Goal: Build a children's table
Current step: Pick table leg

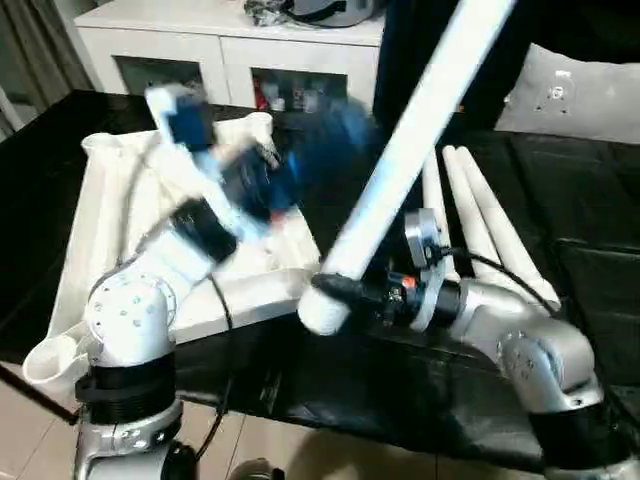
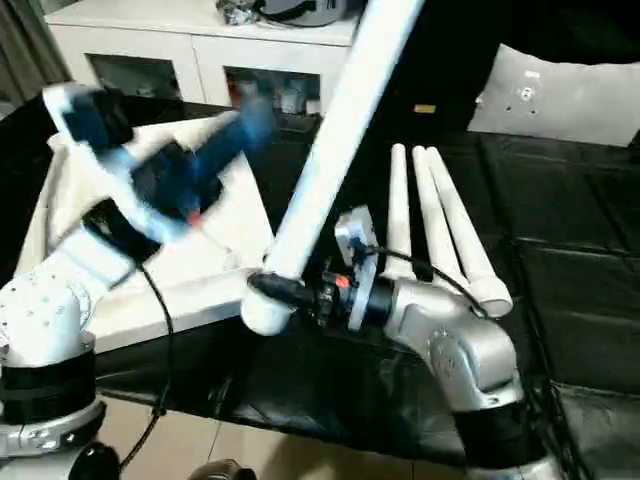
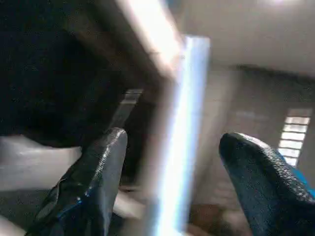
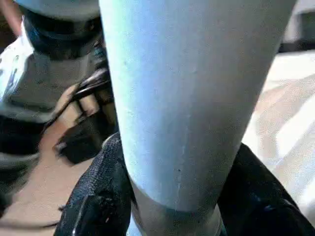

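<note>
Fingers [image 4: 98, 196] half hidden behind leg [image 4: 192, 98]

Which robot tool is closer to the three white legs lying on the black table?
Right. The right tool, holding a fourth leg, sits just in front of the three lying legs. The left tool is over the white tabletop, farther away.
</note>
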You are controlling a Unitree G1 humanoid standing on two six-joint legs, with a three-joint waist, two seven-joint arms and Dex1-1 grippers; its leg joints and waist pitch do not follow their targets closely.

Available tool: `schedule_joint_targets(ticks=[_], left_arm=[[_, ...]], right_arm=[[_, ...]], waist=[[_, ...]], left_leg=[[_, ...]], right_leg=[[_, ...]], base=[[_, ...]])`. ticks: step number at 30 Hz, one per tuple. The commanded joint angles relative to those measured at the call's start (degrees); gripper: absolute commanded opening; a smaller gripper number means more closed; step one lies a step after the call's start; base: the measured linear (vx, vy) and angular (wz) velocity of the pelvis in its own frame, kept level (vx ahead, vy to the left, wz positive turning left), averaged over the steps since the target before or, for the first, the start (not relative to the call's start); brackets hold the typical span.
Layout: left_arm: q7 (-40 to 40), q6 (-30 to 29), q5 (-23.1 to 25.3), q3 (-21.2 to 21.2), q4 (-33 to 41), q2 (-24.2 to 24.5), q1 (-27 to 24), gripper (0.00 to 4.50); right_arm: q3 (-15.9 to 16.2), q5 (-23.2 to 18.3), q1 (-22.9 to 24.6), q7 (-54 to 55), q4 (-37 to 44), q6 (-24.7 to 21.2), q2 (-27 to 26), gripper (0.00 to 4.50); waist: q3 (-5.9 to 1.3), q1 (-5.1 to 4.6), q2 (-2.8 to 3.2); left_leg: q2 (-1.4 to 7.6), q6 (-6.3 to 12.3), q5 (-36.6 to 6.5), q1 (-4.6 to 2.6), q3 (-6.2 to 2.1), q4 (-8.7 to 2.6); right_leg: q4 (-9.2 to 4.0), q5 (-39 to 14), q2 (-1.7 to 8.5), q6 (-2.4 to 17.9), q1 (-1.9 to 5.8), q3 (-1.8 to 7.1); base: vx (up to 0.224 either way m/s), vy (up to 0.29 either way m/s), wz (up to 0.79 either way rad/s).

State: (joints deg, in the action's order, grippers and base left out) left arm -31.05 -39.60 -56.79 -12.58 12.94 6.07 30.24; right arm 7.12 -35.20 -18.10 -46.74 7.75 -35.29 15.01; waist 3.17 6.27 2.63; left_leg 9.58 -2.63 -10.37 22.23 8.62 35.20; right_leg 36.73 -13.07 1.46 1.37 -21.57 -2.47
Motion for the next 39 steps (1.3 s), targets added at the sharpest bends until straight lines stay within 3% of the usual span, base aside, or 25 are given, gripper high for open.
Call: schedule_joint_targets(ticks=[1,2,3,5,8,11,15,19,22,23,24,25,26,27,28,29,31,32,33,34,35,36,37,38,39], left_arm=[[5.8,0.7,5.7,-0.2,-1.5,1.4,0.7,3.6],[6.4,0.6,7.0,0.5,-1.7,1.9,0.7,3.6],[8.9,0.1,12.3,3.4,-2.3,4.2,0.6,3.6],[8.2,-0.9,17.1,8.6,-0.9,7.3,-0.2,3.6],[9.2,-2.3,19.1,12.9,0.9,7.9,-0.5,3.6],[8.5,-3.5,19.2,16.2,4.2,7.8,-0.4,3.6],[8.0,-3.2,19.4,18.4,7.0,7.6,-1.5,3.6],[7.8,-2.1,20.4,18.9,7.0,7.6,-2.5,3.6],[11.6,1.1,24.6,16.1,4.5,7.2,-5.0,3.6],[13.5,2.1,26.1,14.5,3.9,7.5,-6.0,3.6],[14.6,2.7,27.1,13.4,3.6,7.7,-6.8,3.6],[15.1,3.1,27.8,13.0,3.6,8.0,-7.4,3.6],[17.6,4.8,30.7,10.3,4.5,9.9,-11.3,3.6],[18.2,4.1,31.0,9.6,5.1,10.5,-12.8,3.6],[18.2,4.1,31.0,9.6,5.1,10.5,-12.8,3.6],[18.5,3.4,32.5,9.7,6.3,12.3,-16.0,3.6],[19.4,4.1,34.7,9.8,7.7,13.2,-19.6,3.6],[20.2,4.2,35.5,9.4,8.6,12.9,-21.1,3.6],[21.2,4.2,36.1,8.9,9.3,12.5,-22.2,3.6],[22.3,4.0,36.3,8.5,9.7,11.8,-22.7,3.6],[24.3,4.6,36.9,8.0,10.5,10.4,-23.6,3.6],[24.4,4.9,36.3,7.5,10.8,9.8,-24.0,3.6],[24.6,5.4,36.3,7.6,10.7,9.4,-24.2,3.6],[25.0,6.3,36.4,8.0,10.4,8.7,-24.5,3.6],[24.9,6.9,36.8,8.6,10.0,8.7,-25.2,3.6]], right_arm=[[-0.2,4.0,-0.9,3.9,0.9,1.7,-0.1,1.91],[0.0,4.3,-1.0,4.0,1.0,1.8,-0.1,1.91],[1.1,5.7,-1.2,4.5,1.2,2.3,-0.1,1.91],[2.7,7.8,-1.4,5.4,1.2,3.2,-0.3,1.91],[4.3,10.2,-1.7,6.9,0.8,3.9,-0.6,1.91],[5.7,12.8,-1.7,8.6,-0.6,6.4,-1.4,1.91],[6.0,14.2,-1.6,9.9,-1.2,7.3,-2.1,1.91],[5.7,14.9,-1.6,10.8,-1.6,7.8,-2.5,1.91],[3.4,16.7,-1.2,15.5,-2.2,11.6,-4.8,1.91],[2.3,17.4,-0.7,18.0,-1.7,11.8,-5.4,1.91],[1.6,17.8,-0.3,19.6,-1.3,11.8,-5.8,1.91],[1.3,17.7,0.0,20.3,-0.8,11.1,-6.0,1.91],[-0.5,16.8,1.6,24.4,2.2,5.6,-7.1,1.91],[-1.1,16.5,2.3,25.8,3.0,4.1,-7.7,1.91],[-1.1,16.5,2.3,25.8,3.0,4.0,-7.7,1.91],[-1.8,17.2,3.5,28.2,4.3,2.8,-8.6,1.91],[-2.8,18.2,5.6,31.8,5.5,1.7,-10.0,1.91],[-2.6,18.5,6.9,32.2,6.5,1.4,-10.1,1.91],[-2.3,18.7,8.0,32.3,7.6,1.3,-9.9,1.91],[-2.4,18.6,8.8,32.2,8.6,1.4,-9.8,1.91],[-2.5,20.5,10.2,33.4,10.6,3.7,-9.3,1.91],[-1.8,23.3,10.8,34.3,12.0,5.5,-8.6,1.91],[-2.0,23.2,11.0,34.2,13.1,5.1,-8.1,1.91],[-2.7,22.0,11.6,33.8,15.2,4.3,-7.7,1.91],[-4.0,19.3,12.4,33.3,16.0,5.1,-8.9,1.91]], waist=[[-3.69,0.14,-0.42],[-3.66,-0.01,-0.4],[-3.74,0.03,-0.38],[-3.88,0.13,-0.28],[-3.97,0.37,-0.06],[-4.08,0.34,-0.24],[-3.77,0.13,-0.27],[-3.55,-0.1,-0.09],[-3.73,-0.26,0.03],[-3.72,-0.29,0.49],[-3.71,-0.4,0.3],[-3.74,-0.46,0.28],[-3.74,-0.5,0.61],[-3.81,-0.78,0.74],[-3.81,-0.78,0.74],[-3.96,-1.04,0.84],[-3.71,-1.32,1.04],[-3.67,-1.36,1.41],[-3.54,-1.35,1.27],[-3.62,-1.19,2.43],[-3.43,-1.35,2.93],[-3.24,-1.47,1.87],[-3.33,-1.4,1.8],[-3.08,-1.34,2.12],[-3.11,-0.87,1.14]], left_leg=[[3.17,-0.37,-7.4,-0.73,-1.14,-3.87],[3.05,-0.67,-7.7,-0.9,-1.11,-3.9],[3.2,-0.71,-8.0,-0.94,-1.19,-3.98],[3.29,-0.8,-7.3,-0.87,-1.38,-4.05],[3.37,-0.95,-6.2,-0.99,-1.17,-3.86],[3.33,-0.77,-5.1,-0.54,-1.14,-3.78],[3.14,-0.72,-6.9,-0.49,-1.03,-3.8],[3.13,-1.13,-9.1,-0.58,-1.06,-3.98],[3.28,-1.63,-9.1,-0.7,-1.14,-4.06],[3.28,-1.82,-9.4,-0.69,-1.25,-4.06],[3.19,-1.95,-9.4,-0.6,-1.21,-4.11],[3.18,-1.96,-9.3,-0.61,-1.23,-4.16],[3.2,-2.05,-9.6,-0.7,-1.37,-4.24],[3.18,-2.12,-9.3,-0.67,-1.46,-4.36],[3.18,-2.12,-9.3,-0.67,-1.46,-4.36],[3.11,-2.49,-9.2,-0.81,-1.49,-4.34],[3.13,-2.73,-10.5,-0.77,-1.44,-4.57],[3.22,-3.03,-11.8,-0.95,-1.51,-4.67],[3.33,-3.12,-13.3,-1.07,-1.46,-4.78],[3.31,-3.49,-13.8,-1.13,-1.65,-4.73],[3.37,-3.67,-15.6,-1.27,-1.71,-4.81],[3.34,-3.66,-16.7,-1.2,-1.7,-5.01],[3.27,-3.66,-16.3,-1.05,-1.76,-5.03],[2.96,-2.84,-16.2,-0.87,-1.47,-4.93],[2.43,-0.26,-14.0,-0.04,-1.14,-4.38]], right_leg=[[-5.48,-12.6,5.89,5.7,2.25,3.09],[-5.49,-12.6,5.72,5.4,2.09,3.03],[-5.46,-12.4,5.79,5.1,2.13,3.08],[-5.12,-11.1,5.91,4.3,2.05,3.13],[-4.8,-7.6,6.04,6.4,1.88,3.17],[-4.32,-3.6,6.1,7.8,2.18,3.08],[-4.75,-6.6,6.1,7.9,2.24,3.15],[-5.26,-11.2,6.03,7.0,1.97,3.19],[-5.09,-9.6,5.95,7.1,1.85,3.2],[-5.06,-8.9,5.97,7.2,1.82,3.2],[-5.0,-8.1,5.89,7.0,1.9,3.21],[-4.92,-7.7,5.84,6.9,1.88,3.21],[-4.98,-7.4,5.76,6.5,1.92,3.17],[-4.75,-6.0,5.56,6.2,1.95,3.12],[-4.75,-6.0,5.56,6.2,1.95,3.12],[-4.69,-5.0,5.64,6.1,1.97,3.05],[-4.96,-6.3,5.64,6.2,1.74,3.09],[-4.98,-7.6,5.66,6.3,1.57,3.09],[-5.31,-9.2,5.68,6.1,1.52,3.15],[-5.06,-9.3,5.71,6.1,1.47,3.15],[-5.42,-10.4,5.71,5.8,1.3,3.14],[-5.78,-11.8,5.6,5.3,1.4,3.14],[-5.69,-12.1,5.77,5.3,1.61,3.15],[-6.07,-13.9,6.14,5.1,1.55,3.5],[-6.37,-17.1,7.56,5.1,2.34,4.54]], base=[[0.0,0.0,0.0],[0.0,0.0,0.0],[0.0,0.0,0.0],[0.0,0.0,0.0],[0.0,0.0,0.0],[0.0,0.0,0.0],[0.0,0.0,0.0],[0.0,0.0,0.0],[0.0,0.0,0.0],[0.0,0.0,0.0],[0.0,0.0,0.0],[0.0,0.0,0.0],[0.0,0.0,0.0],[0.0,0.0,0.0],[0.0,0.0,0.0],[0.0,0.0,0.0],[0.0,0.0,0.0],[0.0,0.0,0.0],[0.0,0.0,0.0],[0.0,0.0,0.0],[0.0,0.0,0.0],[0.0,0.0,0.0],[0.0,0.0,0.0],[0.0,0.0,0.0],[0.0,0.0,0.0]])
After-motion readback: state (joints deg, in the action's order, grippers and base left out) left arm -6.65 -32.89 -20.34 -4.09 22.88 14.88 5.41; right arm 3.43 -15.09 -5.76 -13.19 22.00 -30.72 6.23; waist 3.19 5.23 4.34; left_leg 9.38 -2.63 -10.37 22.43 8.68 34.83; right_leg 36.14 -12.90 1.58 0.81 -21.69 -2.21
